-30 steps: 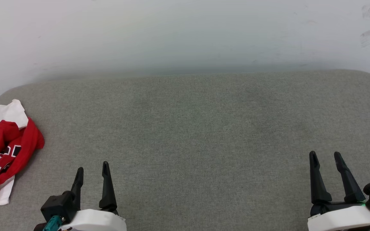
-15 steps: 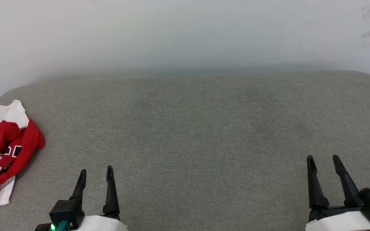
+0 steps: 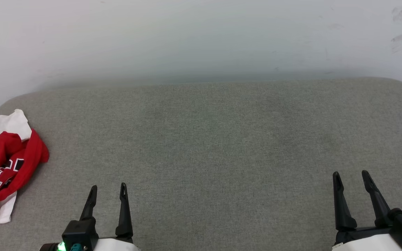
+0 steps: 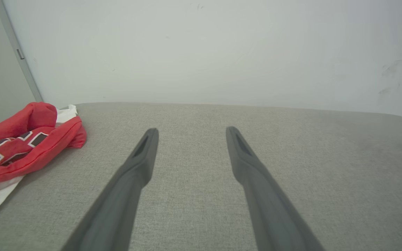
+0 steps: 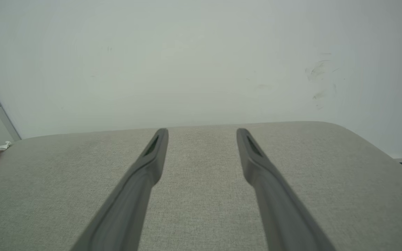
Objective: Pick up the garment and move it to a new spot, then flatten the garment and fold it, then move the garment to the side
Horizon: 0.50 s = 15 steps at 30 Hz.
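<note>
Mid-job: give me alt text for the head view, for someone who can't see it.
A crumpled red jersey T-shirt with white sleeves and black lettering lies at the left edge of a grey fabric surface before a pale wall. The left tool and right tool, both open and empty, point up from the bottom corners, clear of the shirt.

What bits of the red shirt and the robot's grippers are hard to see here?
- Head view: the garment runs off the left edge, hiding its full shape.
- Head and left wrist views: its black lettering is crumpled into folds and cannot be read.
- Right wrist view: it is a tiny scrap at the left edge, too small for detail.
- Head view: the left gripper and right gripper are cut off by the bottom edge.
</note>
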Tool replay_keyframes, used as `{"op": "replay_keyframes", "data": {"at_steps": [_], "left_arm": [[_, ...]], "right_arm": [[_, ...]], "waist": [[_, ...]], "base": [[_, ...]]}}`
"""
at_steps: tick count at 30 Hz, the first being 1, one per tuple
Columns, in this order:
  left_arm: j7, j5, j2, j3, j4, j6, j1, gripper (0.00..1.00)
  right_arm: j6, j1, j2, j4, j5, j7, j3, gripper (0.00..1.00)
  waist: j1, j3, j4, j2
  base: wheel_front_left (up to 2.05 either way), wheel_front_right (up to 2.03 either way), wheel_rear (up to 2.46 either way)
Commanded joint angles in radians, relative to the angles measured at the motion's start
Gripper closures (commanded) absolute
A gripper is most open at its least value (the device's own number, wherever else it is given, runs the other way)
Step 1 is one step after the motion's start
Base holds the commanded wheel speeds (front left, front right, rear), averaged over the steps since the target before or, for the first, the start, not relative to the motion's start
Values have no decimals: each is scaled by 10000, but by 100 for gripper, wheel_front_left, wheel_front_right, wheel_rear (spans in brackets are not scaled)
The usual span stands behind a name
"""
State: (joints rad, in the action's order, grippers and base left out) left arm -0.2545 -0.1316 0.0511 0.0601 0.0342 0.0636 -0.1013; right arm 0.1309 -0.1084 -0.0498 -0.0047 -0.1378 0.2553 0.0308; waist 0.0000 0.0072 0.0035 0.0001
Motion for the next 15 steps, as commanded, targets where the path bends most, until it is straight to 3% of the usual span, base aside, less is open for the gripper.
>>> {"op": "replay_keyframes", "data": {"at_steps": [1, 15], "left_arm": [[-76, 191, -12, 23, -12, 56, -131, 0], [-114, 41, -13, -19, 110, 73, -140, 0]], "right_arm": [[-3, -144, -8, -92, 161, 77, -11, 0], [-3, -174, -7, 97, -344, 102, 13, 0]], "waist": [[0, -1, -3, -1], [0, -9, -29, -1]], "base": [[0, 0, 0], [0, 0, 0]]}}
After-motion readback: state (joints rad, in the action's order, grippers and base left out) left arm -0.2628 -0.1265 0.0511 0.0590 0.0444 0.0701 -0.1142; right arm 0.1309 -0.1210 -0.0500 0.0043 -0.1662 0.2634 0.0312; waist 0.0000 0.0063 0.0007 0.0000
